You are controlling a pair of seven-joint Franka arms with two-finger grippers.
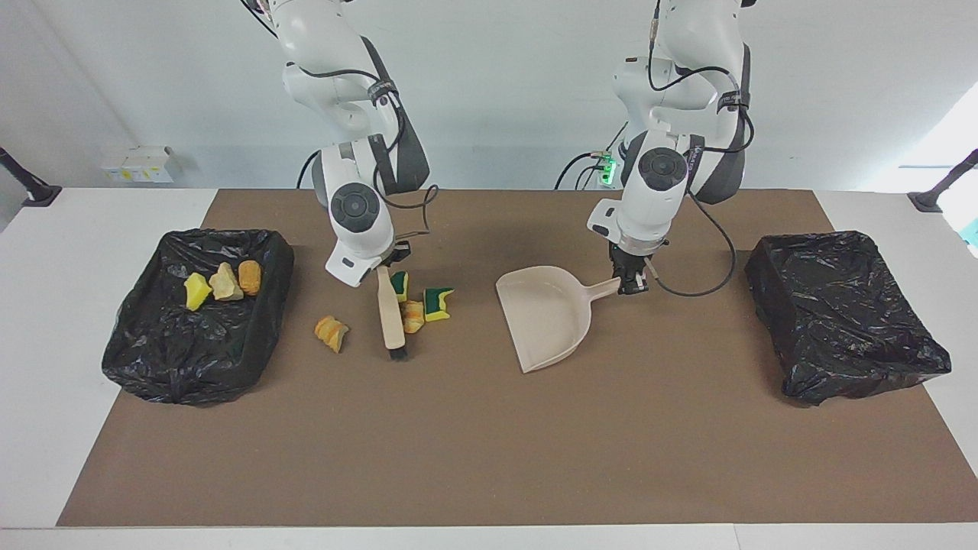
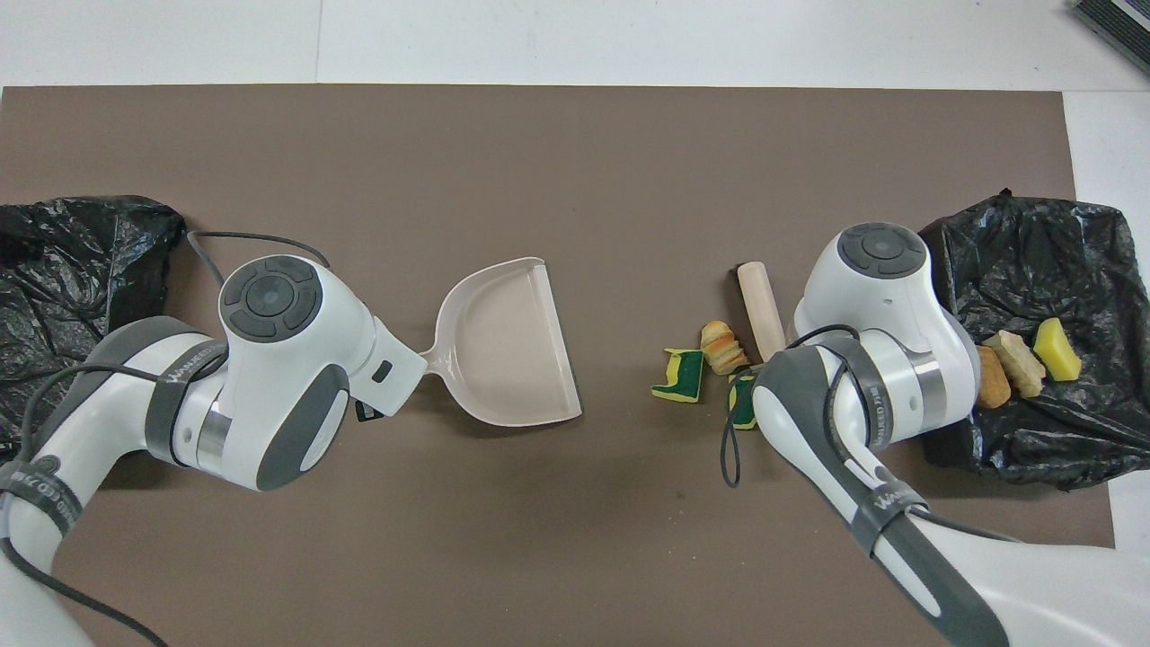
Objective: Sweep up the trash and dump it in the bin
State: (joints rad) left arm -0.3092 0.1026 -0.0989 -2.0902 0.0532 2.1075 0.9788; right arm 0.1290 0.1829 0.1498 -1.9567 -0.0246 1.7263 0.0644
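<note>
Gripping the wooden brush (image 1: 391,312) by its handle, the right gripper (image 1: 384,266) stands closed above the brown mat (image 1: 489,443), the bristles touching the mat. Against the brush, on its dustpan side, lie two green-and-yellow sponge pieces (image 1: 438,302) and a bread-like lump (image 1: 413,315); another lump (image 1: 331,332) lies apart, toward the nearby bin (image 1: 145,359), which contains three scraps (image 1: 224,282). Closed on the dustpan (image 1: 546,317) handle, the left gripper (image 1: 631,284) holds it near the mat's middle; a second bin (image 1: 844,317) sits at the left arm's end.
</note>
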